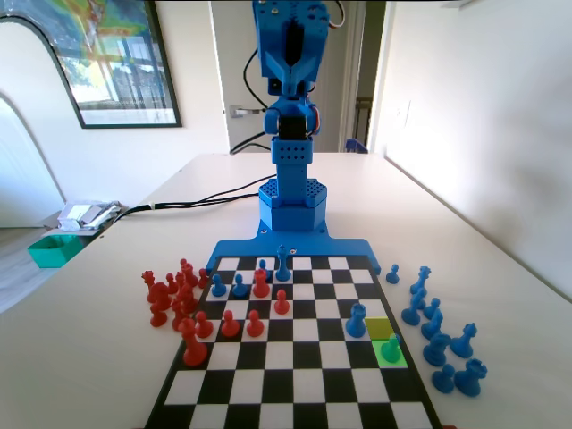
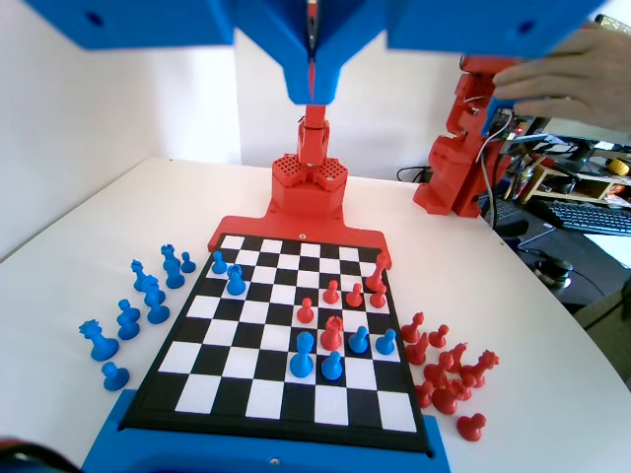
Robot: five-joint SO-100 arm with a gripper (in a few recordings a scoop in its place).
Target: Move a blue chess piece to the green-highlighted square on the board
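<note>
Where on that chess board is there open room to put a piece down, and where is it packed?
In the fixed view, the board has its two nearest rows bare, below the green-highlighted square where the blue chess piece stands. The red pieces crowd its left edge, the spare blue pieces the table on its right.

I see a white table (image 1: 465,232) carrying the black-and-white chequered board (image 1: 290,357), with loose red pieces (image 1: 170,295) and blue pieces (image 1: 442,335) flanking it.

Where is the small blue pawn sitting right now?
In the fixed view, the small blue plastic pawn, tinted green, stands on the lime-green highlighted square near the chequered board's right edge, just in front of the duller yellow-olive square.
</note>
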